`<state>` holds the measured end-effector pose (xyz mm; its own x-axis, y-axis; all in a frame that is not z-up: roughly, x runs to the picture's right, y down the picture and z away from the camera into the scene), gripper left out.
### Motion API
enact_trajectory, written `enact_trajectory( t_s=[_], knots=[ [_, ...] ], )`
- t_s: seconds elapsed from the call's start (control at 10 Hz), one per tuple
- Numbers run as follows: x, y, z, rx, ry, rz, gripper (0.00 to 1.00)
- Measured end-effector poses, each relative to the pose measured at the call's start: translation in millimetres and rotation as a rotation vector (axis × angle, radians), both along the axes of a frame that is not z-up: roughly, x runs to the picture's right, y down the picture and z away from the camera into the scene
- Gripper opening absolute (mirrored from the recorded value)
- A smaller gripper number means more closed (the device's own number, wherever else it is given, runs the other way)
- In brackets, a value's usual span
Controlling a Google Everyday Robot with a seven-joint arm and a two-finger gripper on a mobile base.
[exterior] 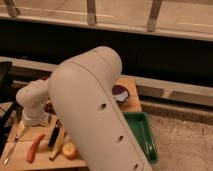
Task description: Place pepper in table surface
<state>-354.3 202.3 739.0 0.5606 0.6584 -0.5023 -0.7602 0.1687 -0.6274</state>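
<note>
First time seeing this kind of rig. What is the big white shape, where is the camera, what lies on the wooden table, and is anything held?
The big white shape is the robot's single arm, close to the one camera, which looks down past it; where it is mounted I cannot tell. At the arm's end, the two-finger gripper hangs over the left part of the light tan wooden table, open, with nothing visible in it. The long red-orange chili pepper lies on the table, beside a yellow stick and a round yellow-orange fruit. A dark purple bowl sits further back; a green rectangular tray is on the right.
</note>
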Motion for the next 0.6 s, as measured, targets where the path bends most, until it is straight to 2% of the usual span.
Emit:
enact_trajectory(
  t_s=[0.4, 0.6],
  knots=[
    [1.0, 0.2, -0.2, -0.002, 0.0, 0.004, 0.8],
    [-6.3, 4.5, 4.6, -0.017, -0.022, -0.005, 0.8]
  ],
)
